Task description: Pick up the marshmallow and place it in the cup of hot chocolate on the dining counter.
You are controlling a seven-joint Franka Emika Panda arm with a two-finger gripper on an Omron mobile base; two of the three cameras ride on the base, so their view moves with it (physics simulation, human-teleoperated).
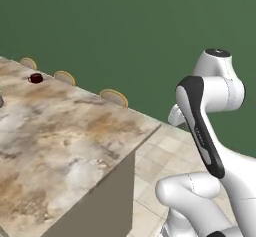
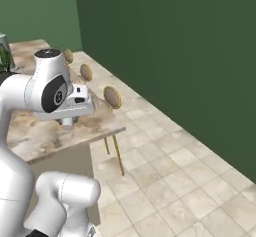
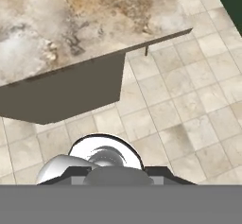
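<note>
Far back on the mottled stone dining counter (image 1: 75,141) — a small dark red cup of hot chocolate (image 1: 36,78), near the far edge. Beyond that edge, three round stool tops (image 1: 114,97) against a green wall (image 1: 125,26). At right — white arm (image 1: 210,111), folded.

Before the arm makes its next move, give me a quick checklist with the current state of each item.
1. Cup of hot chocolate located, upright on the dining counter, near its far edge: ok.
2. Marshmallow located: not ok, not spotted yet.
3. Gripper open and free: cannot tell.
4. Hand over the counter: not ok, the hand view looks down at the counter corner and the tiled floor.
5. Cup within easy reach: not ok, probably; it sits far along the counter from the arm.
</note>
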